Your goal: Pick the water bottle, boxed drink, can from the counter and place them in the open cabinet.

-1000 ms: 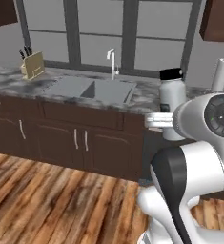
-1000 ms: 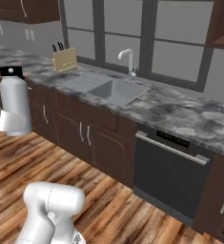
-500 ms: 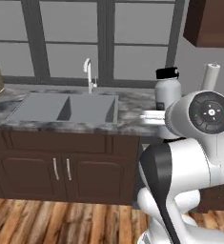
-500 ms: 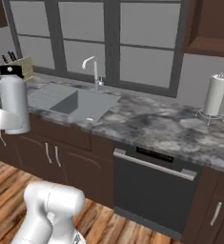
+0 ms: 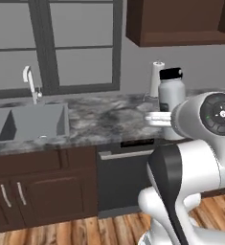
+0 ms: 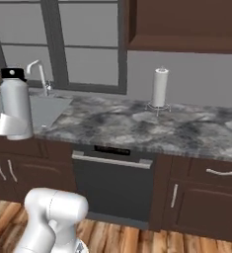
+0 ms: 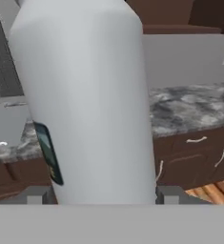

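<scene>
One item is in my grip: the water bottle (image 7: pixel 87 100), upright, clamped low on its body between the gripper (image 7: pixel 101 194) fingers, carried in the air in front of the counter (image 6: pixel 137 126). From the right base camera I see the bottle (image 6: pixel 16 106) level with the counter's front edge, near the sink (image 6: pixel 46 106). A paper towel roll (image 6: pixel 160 87) stands at the back wall. Overhead, the cabinet (image 6: pixel 186 24) bottom edge hangs well above the stone, leaving open room between.

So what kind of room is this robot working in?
A kitchen, rendered: a marbled stone counter with a sink and faucet, a paper towel roll, and dark wood cabinets below.
</scene>
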Tool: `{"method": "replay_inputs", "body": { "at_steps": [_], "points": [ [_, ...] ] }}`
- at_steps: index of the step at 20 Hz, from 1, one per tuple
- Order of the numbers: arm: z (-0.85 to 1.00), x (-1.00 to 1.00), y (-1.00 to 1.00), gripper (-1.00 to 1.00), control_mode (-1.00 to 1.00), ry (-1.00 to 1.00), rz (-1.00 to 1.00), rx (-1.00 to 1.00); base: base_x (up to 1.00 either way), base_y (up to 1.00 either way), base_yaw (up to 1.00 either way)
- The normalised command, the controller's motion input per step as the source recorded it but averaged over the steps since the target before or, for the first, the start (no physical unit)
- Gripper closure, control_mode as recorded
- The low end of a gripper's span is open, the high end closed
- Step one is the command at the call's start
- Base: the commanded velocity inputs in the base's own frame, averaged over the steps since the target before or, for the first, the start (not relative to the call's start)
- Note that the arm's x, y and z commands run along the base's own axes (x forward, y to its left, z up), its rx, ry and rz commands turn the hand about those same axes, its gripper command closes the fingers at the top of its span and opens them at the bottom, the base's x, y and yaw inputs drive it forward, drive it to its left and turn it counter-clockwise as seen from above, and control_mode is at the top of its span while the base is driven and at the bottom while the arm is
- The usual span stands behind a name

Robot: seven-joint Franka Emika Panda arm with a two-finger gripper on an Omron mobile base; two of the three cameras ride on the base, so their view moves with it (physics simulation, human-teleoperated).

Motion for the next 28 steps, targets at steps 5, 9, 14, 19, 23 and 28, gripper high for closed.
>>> {"method": "replay_inputs", "body": {
  "at_steps": [5,9,14,19,23,28],
  "points": [
    [0.00,0.00,0.00,1.00,1.00,0.00,0.00,0.00,0.74,-0.17,-0.19],
    [0.00,0.00,0.00,1.00,1.00,0.00,0.00,0.00,0.86,-0.85,0.00],
    [0.00,0.00,0.00,1.00,1.00,0.00,0.00,0.00,-0.10,-0.84,-0.23],
    [0.00,0.00,0.00,1.00,1.00,0.00,0.00,0.00,0.49,-0.30,-0.07],
    [0.00,0.00,0.00,1.00,1.00,0.00,0.00,0.00,0.28,-0.68,-0.16],
    [0.00,0.00,0.00,1.00,1.00,0.00,0.00,0.00,0.25,-0.56,-0.33]
  ]
}}
